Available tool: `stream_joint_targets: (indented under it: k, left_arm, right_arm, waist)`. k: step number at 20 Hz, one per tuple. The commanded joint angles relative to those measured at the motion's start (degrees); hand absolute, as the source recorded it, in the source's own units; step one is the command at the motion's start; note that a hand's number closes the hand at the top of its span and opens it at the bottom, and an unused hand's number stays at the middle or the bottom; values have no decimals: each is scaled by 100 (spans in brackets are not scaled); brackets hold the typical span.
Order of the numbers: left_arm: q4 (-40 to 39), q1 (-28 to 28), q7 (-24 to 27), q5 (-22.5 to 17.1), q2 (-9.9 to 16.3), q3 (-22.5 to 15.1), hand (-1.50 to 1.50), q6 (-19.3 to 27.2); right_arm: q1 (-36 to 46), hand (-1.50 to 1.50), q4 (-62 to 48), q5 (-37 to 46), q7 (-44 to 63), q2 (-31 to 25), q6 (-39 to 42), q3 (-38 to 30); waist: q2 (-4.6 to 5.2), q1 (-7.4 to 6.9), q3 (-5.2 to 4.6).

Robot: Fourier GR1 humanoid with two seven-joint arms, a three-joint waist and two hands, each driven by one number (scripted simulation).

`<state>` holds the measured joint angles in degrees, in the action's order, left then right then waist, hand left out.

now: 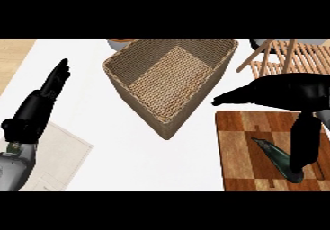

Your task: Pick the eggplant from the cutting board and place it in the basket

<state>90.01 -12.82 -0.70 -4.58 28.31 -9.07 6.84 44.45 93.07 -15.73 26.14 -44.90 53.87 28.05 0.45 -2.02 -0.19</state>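
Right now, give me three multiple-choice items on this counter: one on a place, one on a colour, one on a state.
1. Where does the eggplant lie?
A. in the woven basket
B. on the wooden cutting board
C. on the pale mat

2. What colour is the counter?
A. white
B. red
C. blue

3. What is in the woven basket?
A. the eggplant
B. a plate
C. nothing visible

Answers:
1 B: the eggplant rests on the cutting board, under the right hand.
2 A: the surface around the basket is white.
3 C: only its woven floor shows.
The left hand rests open above the pale mat.
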Motion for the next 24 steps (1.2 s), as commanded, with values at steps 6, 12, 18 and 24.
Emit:
stream_joint_targets:
  k: [6,12,18,24]
  left_arm:
    - [-237,206,321,-50,-33,250,0,-219]
    - [-59,105,177,156,-73,315,0,-172]
    - [-81,-14,140,171,-190,397,0,-253]
    - [-48,-8,-38,187,-174,498,0,-377]
  right_arm:
    - [460,-150,-879,691,-535,-93,1670,283]
    - [341,-150,-1411,1921,-1600,159,1741,344]
    - [-101,-150,-1246,2966,-2204,339,1233,987]
    - [-448,-150,-1559,4052,-3021,185,567,1760]
  waist:
    - [-16,85,19]
    - [3,50,29]
    - [-4,77,31]
    - [0,89,31]
